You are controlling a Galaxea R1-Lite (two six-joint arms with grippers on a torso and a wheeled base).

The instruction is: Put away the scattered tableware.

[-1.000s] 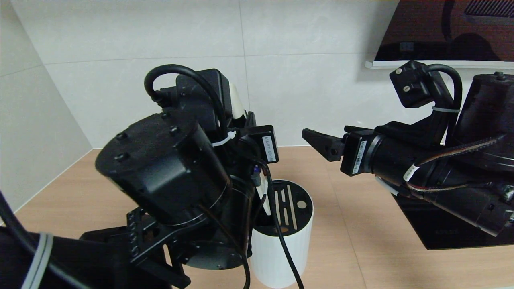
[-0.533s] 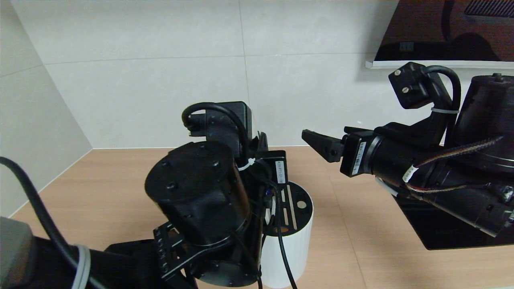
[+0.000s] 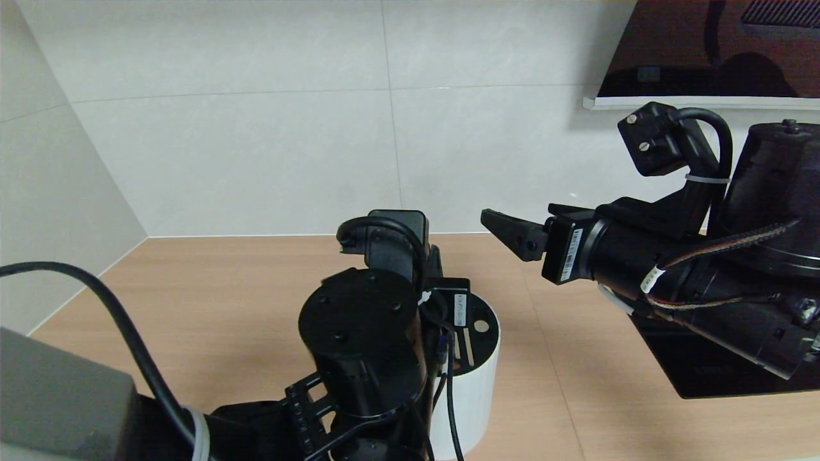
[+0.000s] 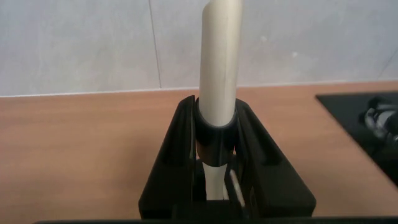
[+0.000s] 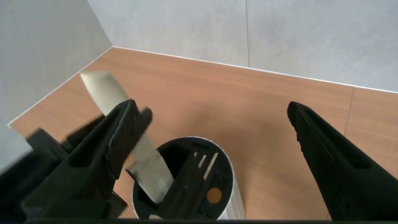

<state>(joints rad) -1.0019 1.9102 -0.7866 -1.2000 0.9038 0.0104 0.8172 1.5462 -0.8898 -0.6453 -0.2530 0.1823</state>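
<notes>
My left gripper (image 4: 217, 127) is shut on a utensil with a cream handle (image 4: 219, 56) and a black collar, held upright. It hangs right over the white cylindrical holder (image 3: 477, 378) with a black slotted top, near the middle of the wooden counter. In the right wrist view the utensil's lower part slants down into the holder (image 5: 211, 180). What is on the utensil's lower end is a pale, flat blade. My right gripper (image 5: 214, 112) is open wide with nothing between its fingers. It floats above and to the right of the holder, pointing toward it (image 3: 506, 232).
A black cooktop (image 3: 705, 378) lies flush in the counter at the right, also in the left wrist view (image 4: 364, 124). White tiled walls close the counter at the back and the left. Bare wood surrounds the holder.
My left arm has come down and to the right, bringing the cream-handled utensil lower over the holder. The right arm has hardly moved.
</notes>
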